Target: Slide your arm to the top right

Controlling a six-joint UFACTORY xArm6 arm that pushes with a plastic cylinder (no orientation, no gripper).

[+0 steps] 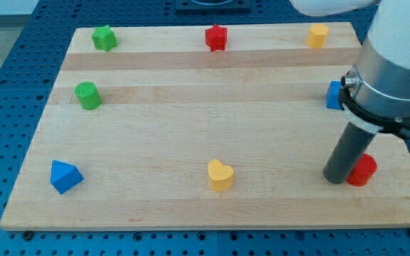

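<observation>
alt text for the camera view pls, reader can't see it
My tip rests near the wooden board's lower right, just left of a red cylinder, with a blue block above it, partly hidden. Along the top: green star, red star, yellow block; elsewhere a green cylinder, blue triangular block and yellow heart.

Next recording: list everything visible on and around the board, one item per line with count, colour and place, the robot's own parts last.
star block: 1, green, top left corner
star block: 1, red, top centre
yellow block: 1, yellow, top right
cylinder: 1, green, left edge, mid-height
triangular block: 1, blue, bottom left
heart block: 1, yellow, bottom centre
blue block: 1, blue, right edge, partly hidden by the arm
red cylinder: 1, red, bottom right
board: 1, pale wood, on a blue perforated table
my tip: 1, dark rod, just left of the red cylinder
</observation>
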